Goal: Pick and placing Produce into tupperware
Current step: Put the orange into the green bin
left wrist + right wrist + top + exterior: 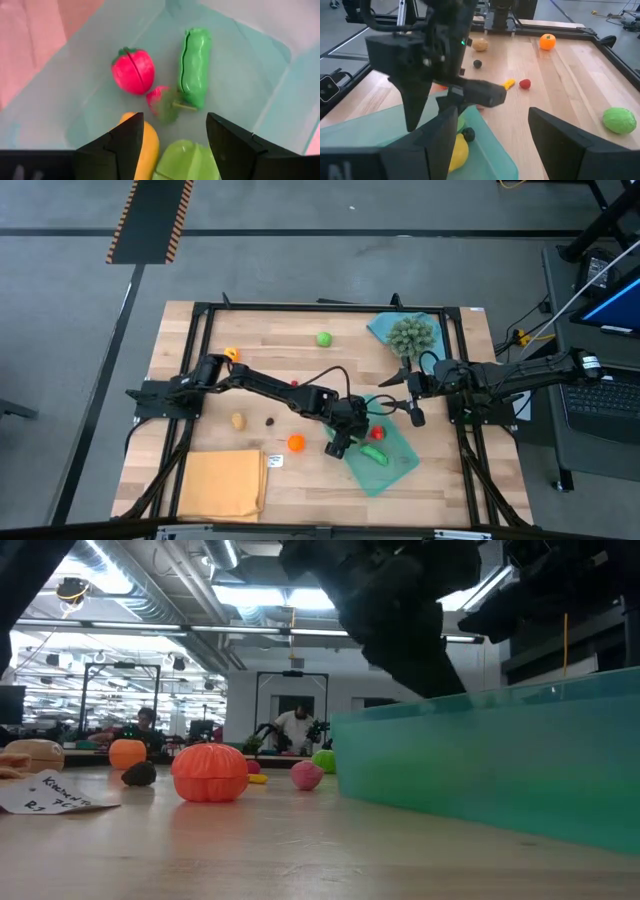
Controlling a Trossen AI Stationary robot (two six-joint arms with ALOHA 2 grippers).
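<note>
The teal tupperware (398, 468) (500, 760) lies near the table's near-right part. My left gripper (337, 445) (175, 120) hovers open over its left end. Below it inside lie a red fruit (133, 71), a green pod (194, 65), a small blurred red-and-green piece (164, 103), a yellow piece (146, 150) and a light green piece (185, 160). My right gripper (405, 398) (492, 112) waits open just beyond the tupperware's far side. Loose produce rests on the wood: an orange ball (296, 443), a tan piece (238, 420), a dark piece (269, 421), a green ball (324, 338).
A spiky grey-green ball (411, 335) sits on a blue cloth (385, 327) at the far right. An orange-yellow cloth (222, 483) covers the near-left corner, with a paper label (275, 461) beside it. People show in the room beyond the table in the low view.
</note>
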